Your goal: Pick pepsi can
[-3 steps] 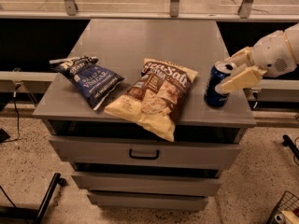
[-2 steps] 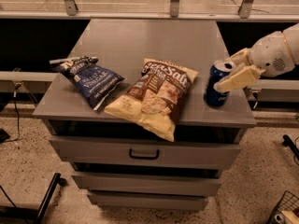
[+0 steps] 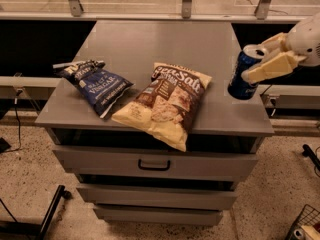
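The pepsi can (image 3: 244, 76) is a small dark blue can with a silver top, near the right edge of the grey cabinet top (image 3: 160, 49). It leans to the right, its base at or just above the surface. My gripper (image 3: 256, 60) reaches in from the right and is shut on the can's upper part. One cream finger (image 3: 272, 66) lies across its near side and the other (image 3: 272, 41) is behind its top.
A tan sea salt chip bag (image 3: 167, 104) lies at the centre front and overhangs the front edge. A dark blue salt and vinegar chip bag (image 3: 97, 84) lies at the left. Drawers (image 3: 155, 164) are below. A wire basket (image 3: 305, 226) sits on the floor at lower right.
The can has shifted slightly right and up with the gripper and now leans more. The chip bags have not moved.
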You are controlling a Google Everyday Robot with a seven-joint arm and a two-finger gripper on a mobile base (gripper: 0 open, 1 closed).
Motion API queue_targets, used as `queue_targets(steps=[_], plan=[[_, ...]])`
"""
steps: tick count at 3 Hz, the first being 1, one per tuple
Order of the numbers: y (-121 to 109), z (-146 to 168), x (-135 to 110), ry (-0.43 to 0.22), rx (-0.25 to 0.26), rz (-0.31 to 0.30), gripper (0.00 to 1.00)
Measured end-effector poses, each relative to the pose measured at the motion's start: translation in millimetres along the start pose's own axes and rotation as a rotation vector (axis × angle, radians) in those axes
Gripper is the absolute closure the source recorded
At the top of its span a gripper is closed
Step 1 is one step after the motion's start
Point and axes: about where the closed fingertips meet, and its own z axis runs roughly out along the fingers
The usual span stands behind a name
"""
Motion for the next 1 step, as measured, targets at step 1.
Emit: queue_targets(steps=[1], plan=[[-0.9, -7.3, -6.4, -0.009, 0.011, -0.008, 1.0]])
